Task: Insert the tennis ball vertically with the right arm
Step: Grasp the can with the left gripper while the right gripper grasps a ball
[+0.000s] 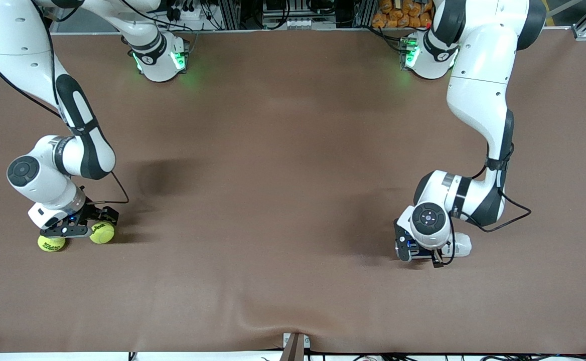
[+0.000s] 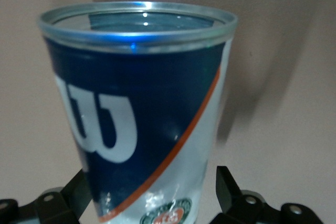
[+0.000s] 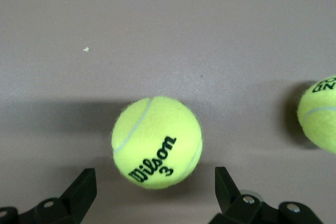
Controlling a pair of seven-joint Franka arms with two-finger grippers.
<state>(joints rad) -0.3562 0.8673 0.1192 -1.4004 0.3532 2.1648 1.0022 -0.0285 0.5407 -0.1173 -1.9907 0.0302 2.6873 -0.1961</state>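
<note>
Your right gripper (image 1: 72, 231) low by the table's (image 1: 283, 200) right-arm end, fingers spread either side of a tennis ball (image 3: 157, 141) without touching it, second ball (image 1: 51, 243) beside it, your left gripper (image 1: 416, 250) spread wide around an upright blue can (image 2: 139, 114), near the table's left-arm end.

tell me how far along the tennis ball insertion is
Early stage. Done: the left gripper has its open fingers either side of the blue and white Wilson ball can, open rim showing. In hand: the right gripper is open over one fuzzy yellow-green tennis ball, a second ball beside it. Left: grasp, carry, and drop it into the can.
</note>
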